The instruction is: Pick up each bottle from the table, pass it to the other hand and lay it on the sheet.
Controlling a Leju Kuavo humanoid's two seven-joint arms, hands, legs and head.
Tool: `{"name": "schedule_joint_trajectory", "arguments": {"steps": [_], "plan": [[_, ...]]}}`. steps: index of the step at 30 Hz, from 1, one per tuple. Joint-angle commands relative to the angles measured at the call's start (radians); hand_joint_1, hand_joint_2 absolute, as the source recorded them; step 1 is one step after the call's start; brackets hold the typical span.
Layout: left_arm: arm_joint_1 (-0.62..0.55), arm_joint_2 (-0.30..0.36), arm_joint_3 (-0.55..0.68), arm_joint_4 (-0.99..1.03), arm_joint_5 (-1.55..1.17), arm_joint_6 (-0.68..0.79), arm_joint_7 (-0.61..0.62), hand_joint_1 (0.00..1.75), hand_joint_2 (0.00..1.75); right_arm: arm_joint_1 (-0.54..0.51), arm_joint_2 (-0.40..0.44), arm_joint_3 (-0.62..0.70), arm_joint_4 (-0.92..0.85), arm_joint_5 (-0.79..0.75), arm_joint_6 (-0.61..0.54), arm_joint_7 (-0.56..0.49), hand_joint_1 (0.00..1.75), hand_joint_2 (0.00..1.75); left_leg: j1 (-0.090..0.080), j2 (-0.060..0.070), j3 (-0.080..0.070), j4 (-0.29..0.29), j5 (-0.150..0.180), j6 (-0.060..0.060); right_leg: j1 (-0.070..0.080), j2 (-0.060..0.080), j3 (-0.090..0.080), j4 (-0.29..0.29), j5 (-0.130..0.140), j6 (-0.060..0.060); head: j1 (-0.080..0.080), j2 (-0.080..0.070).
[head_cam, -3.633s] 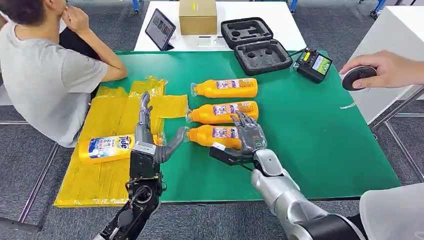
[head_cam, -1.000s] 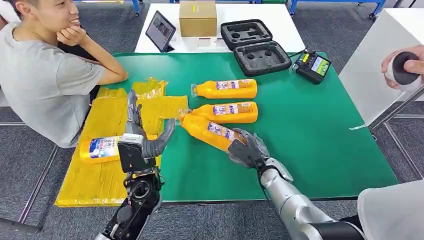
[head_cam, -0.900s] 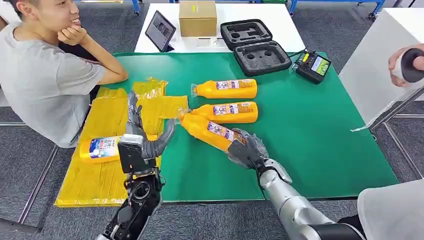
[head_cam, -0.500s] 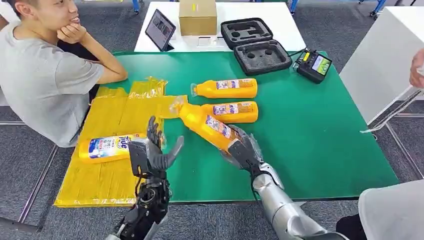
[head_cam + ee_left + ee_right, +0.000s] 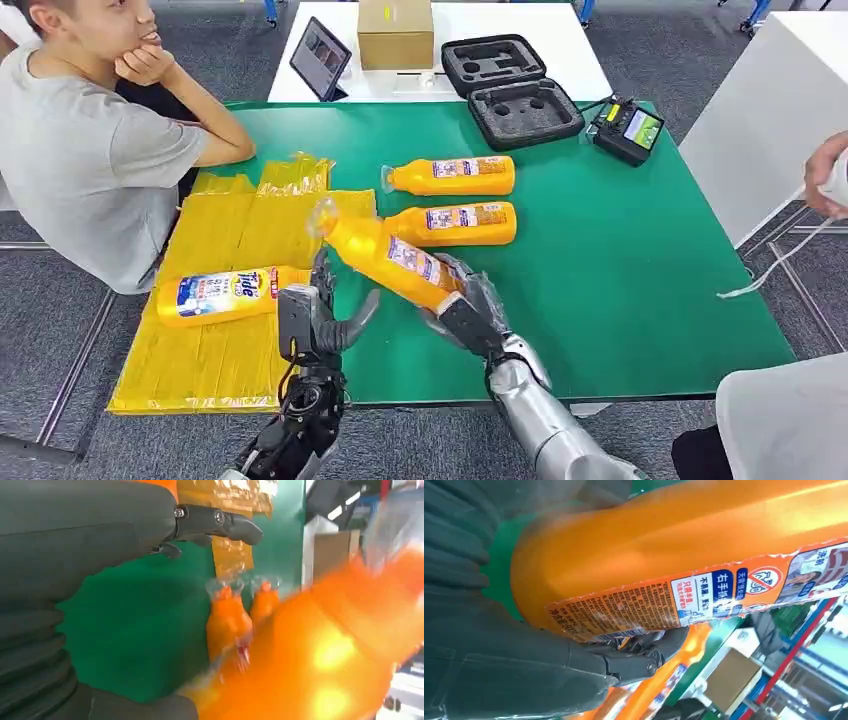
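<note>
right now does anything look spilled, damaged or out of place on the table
Nothing spilled or damaged. The one tilted orange bottle is simply held off the table by the right hand, cap toward the open left hand. Two more bottles lie on the green tabletop, one on the yellow sheet.

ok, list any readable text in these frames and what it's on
"Tide": label of the bottle lying on the yellow sheet.
"右手" and a red prohibition sign: label of the bottle in the right hand; the remaining print there is too small.
Labels on the two bottles on the table: too small to read.
Remote controller screen, tablet: unreadable.
</note>
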Motion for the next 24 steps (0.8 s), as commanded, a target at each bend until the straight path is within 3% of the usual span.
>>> {"name": "schedule_joint_trajectory", "arguments": {"steps": [1,11,17,24], "plan": [[-0.027,0.013,-0.014,-0.036,-0.012,-0.005,0.002,0.00,1.75,-0.022,-0.001,0.122,0.044,-0.025,-0.003,0.000,1.75,1.75,0.000,0.000,0.003,0.000,-0.002,-0.001,0.000,0.001,0.002,0.001,-0.002,-0.001,0.000,0.000],[0.021,0.033,-0.039,-0.171,0.057,-0.106,0.012,0.00,1.75,-0.059,0.008,0.188,0.127,-0.023,0.029,0.000,1.75,1.75,0.001,0.001,0.002,0.000,-0.002,-0.001,0.000,0.002,0.002,0.000,-0.001,-0.001,0.000,0.000],[0.022,0.033,-0.041,-0.173,0.059,-0.107,0.013,0.00,1.75,-0.060,0.006,0.188,0.128,-0.024,0.029,0.000,1.75,1.75,0.000,0.000,0.002,-0.001,-0.001,-0.001,0.000,0.002,0.002,0.000,-0.001,-0.001,0.000,0.000],[-0.007,0.035,-0.074,-0.173,0.110,-0.217,0.025,0.00,1.75,-0.093,0.015,0.213,0.163,-0.028,0.079,0.000,1.75,1.75,0.000,0.000,0.001,0.000,-0.001,-0.001,0.000,0.001,0.001,0.000,-0.001,-0.001,0.000,0.000]]}}
